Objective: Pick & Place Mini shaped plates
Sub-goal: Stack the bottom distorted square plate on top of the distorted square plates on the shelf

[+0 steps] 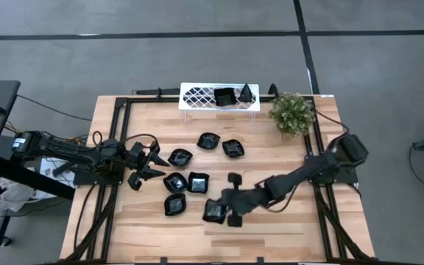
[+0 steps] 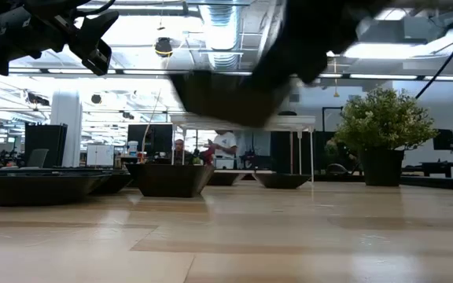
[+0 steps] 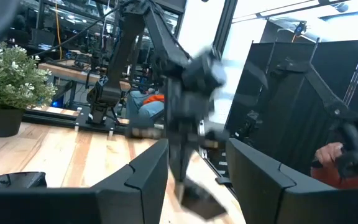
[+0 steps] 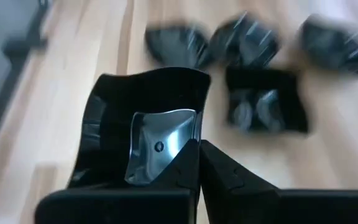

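One black plate (image 4: 143, 127) sits pinched in the closed right hand (image 4: 197, 163) (lifted clear).

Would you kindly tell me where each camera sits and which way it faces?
High view: overhead, straight down; both arms, left pincer, white tray.
Low view: table height, facing the room; right arm lifting a black dish.
Left wrist view: past its open fingers toward the right arm.
Right wrist view: right pincer shut on that dish.
Shared: the plant appears in high, low and left wrist views.
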Robot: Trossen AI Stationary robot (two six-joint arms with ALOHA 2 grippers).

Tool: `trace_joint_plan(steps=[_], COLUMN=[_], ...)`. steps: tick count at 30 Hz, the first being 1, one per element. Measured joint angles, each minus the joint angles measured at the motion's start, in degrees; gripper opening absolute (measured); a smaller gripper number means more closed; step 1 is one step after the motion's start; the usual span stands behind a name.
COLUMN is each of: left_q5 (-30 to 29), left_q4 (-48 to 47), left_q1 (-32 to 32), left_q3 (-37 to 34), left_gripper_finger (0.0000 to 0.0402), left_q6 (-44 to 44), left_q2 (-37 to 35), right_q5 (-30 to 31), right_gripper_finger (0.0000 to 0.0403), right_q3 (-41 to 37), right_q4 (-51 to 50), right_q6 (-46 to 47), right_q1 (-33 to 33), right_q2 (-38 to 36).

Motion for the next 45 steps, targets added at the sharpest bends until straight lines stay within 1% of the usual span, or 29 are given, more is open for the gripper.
trace_joint_plan(steps=[4, 8, 10, 13, 16, 18, 22, 27, 34, 40, 45], left_q5=[0.0, 0.0, 0.0, 0.0, 0.0, 0.0, 0.0, 0.0, 0.0, 0.0, 0.0], left_q4=[0.0, 0.1, 0.2, 0.2, 0.2, 0.2, 0.5, 0.6, 0.9, 1.0, 1.0], left_q1=[0.0, 0.0, 0.0, 0.0, 0.0, 0.0, 0.0, 0.0, 0.0, 0.0, 0.0], left_q3=[0.0, 0.0, 0.0, 0.0, 0.0, 0.0, 0.0, 0.0, 0.0, 0.0, 0.0], left_gripper_finger=[0.0163, 0.0163, 0.0163, 0.0163, 0.0163, 0.0163, 0.0163, 0.0163, 0.0163, 0.0163, 0.0163], left_q6=[0.0, 0.4, 0.4, 0.4, 0.4, 0.4, 0.4, 0.4, 0.4, 0.4, 0.1], left_q2=[0.0, 0.0, 0.0, 0.0, 0.0, 0.0, 0.0, 0.0, 0.0, 0.0, 0.0], right_q5=[2.2, 6.5, 7.9, 8.1, 8.3, 7.7, 4.3, 0.4, -0.1, -0.3, -3.2], right_gripper_finger=[0.0001, 0.0001, 0.0001, 0.0001, 0.0001, 0.0001, 0.0001, 0.0001, 0.0001, 0.0001, 0.0001], right_q3=[0.0, 0.0, 0.0, 0.0, 0.1, 0.1, 0.0, 0.1, 0.5, 2.3, 3.6], right_q4=[-0.5, -0.4, -0.4, -0.4, -0.2, -0.5, -1.5, -0.1, -0.2, 0.0, 0.0], right_q6=[-1.4, -1.1, 0.0, 0.7, 2.0, 3.4, 7.8, 11.7, 15.1, 14.9, 14.8], right_q1=[-4.4, -10.8, -14.9, -22.1, -29.7, -34.6, -42.3, -48.1, -51.2, -51.5, -52.2], right_q2=[-7.5, -15.1, -18.4, -22.4, -24.3, -24.6, -23.2, -19.7, -15.5, -12.3, -10.2])
